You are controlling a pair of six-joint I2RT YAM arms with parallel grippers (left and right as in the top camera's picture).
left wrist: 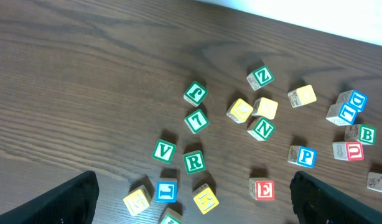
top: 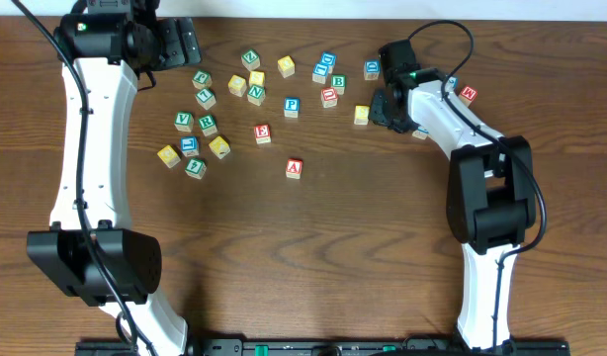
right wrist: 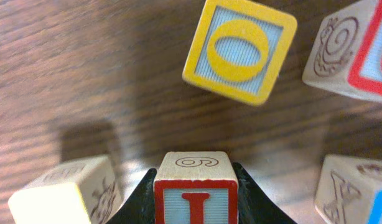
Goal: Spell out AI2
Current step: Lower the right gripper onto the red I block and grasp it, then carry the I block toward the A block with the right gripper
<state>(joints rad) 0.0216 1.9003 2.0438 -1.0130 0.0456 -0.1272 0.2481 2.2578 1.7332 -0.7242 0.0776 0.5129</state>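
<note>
I see a brown wood table [top: 313, 257]. Lots of little letter blocks [top: 256, 92] lie on it, up toward 12 o'clock. The red A block [top: 294, 168] lies alone, at 5 o'clock from the red E block [top: 262, 133].

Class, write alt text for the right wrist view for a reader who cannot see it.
A red I cube sits between the right tool's black fingers on a dark wooden table, with a yellow O cube beyond it.
</note>
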